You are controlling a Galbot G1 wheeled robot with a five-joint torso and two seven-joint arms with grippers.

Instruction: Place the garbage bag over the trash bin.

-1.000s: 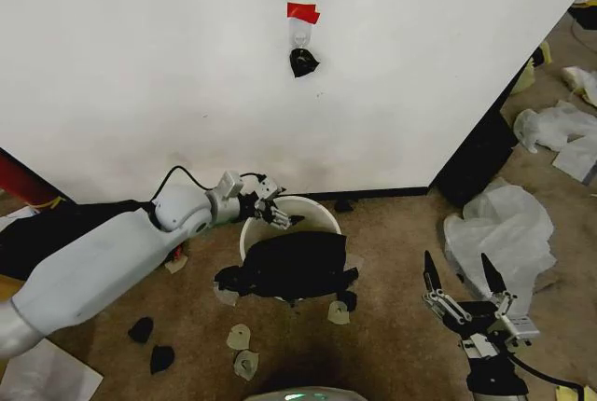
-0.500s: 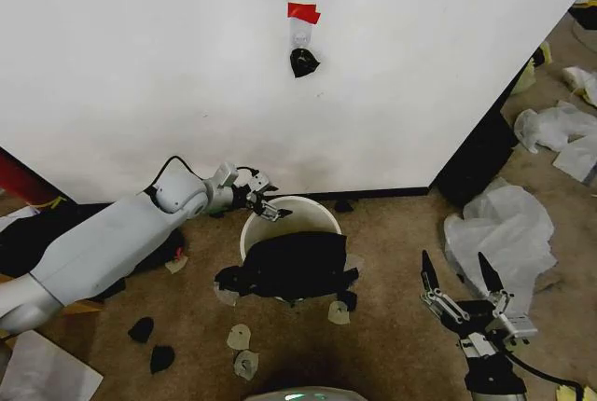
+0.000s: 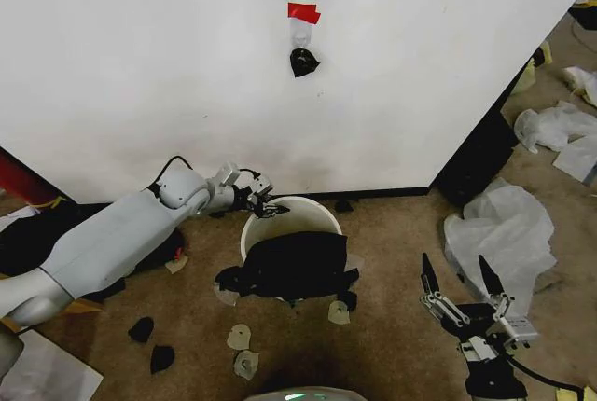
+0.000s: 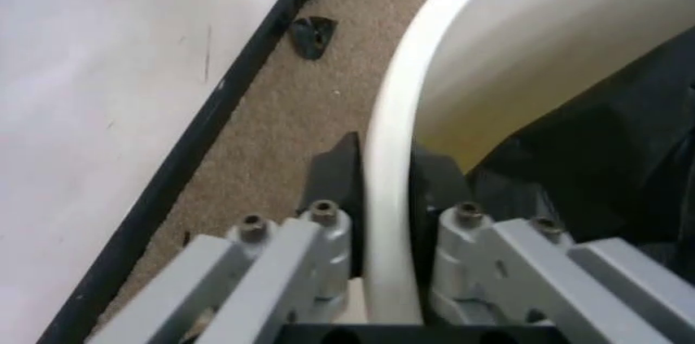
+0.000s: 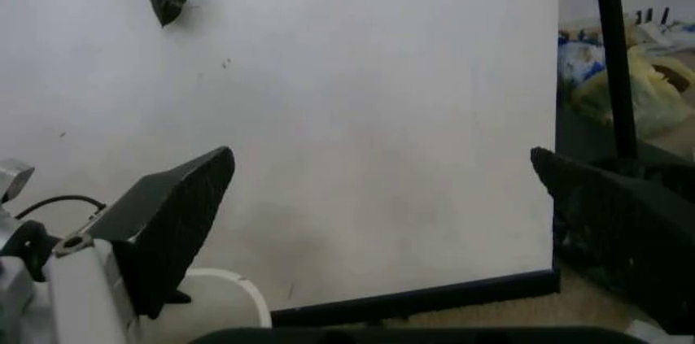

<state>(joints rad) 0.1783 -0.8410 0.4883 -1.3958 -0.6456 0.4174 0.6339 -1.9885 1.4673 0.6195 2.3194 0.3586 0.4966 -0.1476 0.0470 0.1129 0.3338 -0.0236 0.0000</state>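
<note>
The trash bin (image 3: pixel 317 214) is a round white bucket standing on the carpet close to the wall. The black garbage bag (image 3: pixel 294 266) lies crumpled across its front rim and spills down the near side. My left gripper (image 3: pixel 267 207) is at the bin's rear-left rim. In the left wrist view its two black fingers (image 4: pixel 334 183) are shut on the trash bin's white rim (image 4: pixel 389 157), one finger on each side, with the garbage bag (image 4: pixel 608 141) inside the bin beyond. My right gripper (image 3: pixel 460 289) hangs low at the right, open and holding nothing.
A white wall with a black baseboard (image 3: pixel 382 194) runs just behind the bin. Red tape and a black scrap (image 3: pixel 302 62) hang on the wall. White plastic bags (image 3: pixel 508 224) lie to the right. Small black and tan scraps (image 3: pixel 241 336) dot the carpet in front.
My left gripper has come down a little onto the bin's rear-left rim. The bin and bag have stayed put. The right gripper has stayed put.
</note>
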